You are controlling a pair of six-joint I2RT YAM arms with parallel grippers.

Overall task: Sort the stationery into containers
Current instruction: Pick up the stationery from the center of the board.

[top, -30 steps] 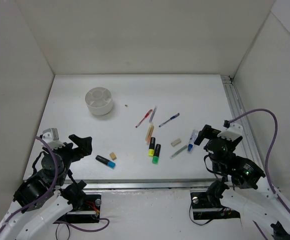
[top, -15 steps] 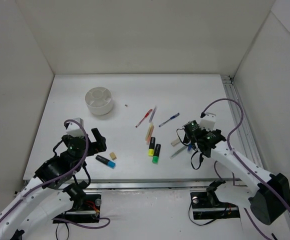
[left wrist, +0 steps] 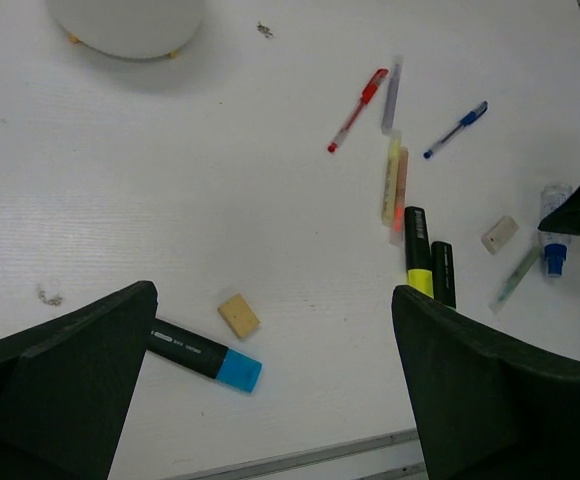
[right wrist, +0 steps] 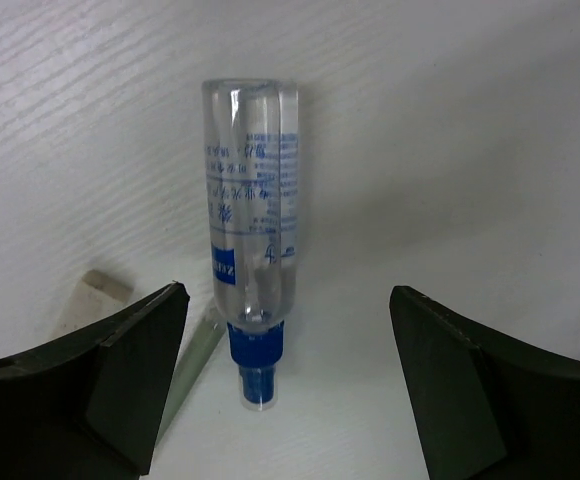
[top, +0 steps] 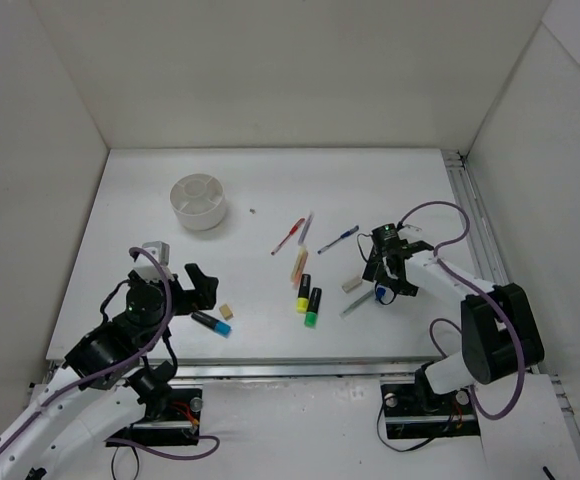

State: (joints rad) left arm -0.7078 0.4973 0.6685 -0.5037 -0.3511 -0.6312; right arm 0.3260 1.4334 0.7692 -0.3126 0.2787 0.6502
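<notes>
My right gripper (right wrist: 285, 291) stands open low over the white-blue tube (right wrist: 250, 240), one finger on each side and neither touching it; from above it covers most of the tube (top: 381, 291). My left gripper (left wrist: 272, 295) is open above the table, with a blue-ended highlighter (left wrist: 205, 356) and a beige eraser (left wrist: 238, 315) lying well below its fingers. The white divided bowl (top: 199, 201) stands at the far left. In the middle lie a red pen (top: 288, 237), a grey pen (top: 306, 228), a blue pen (top: 338, 239), a cream stick (top: 299, 265), and yellow (top: 303, 293) and green (top: 313, 306) highlighters.
A second eraser (right wrist: 95, 298) and a thin grey-green pen (right wrist: 195, 360) lie just left of the tube, close to my right gripper's left finger. A metal rail (top: 475, 230) runs along the table's right edge. White walls close in three sides.
My right arm has swung from the near right edge out over the tube and lowered onto it. My left arm has moved right and down toward the blue-ended highlighter.
</notes>
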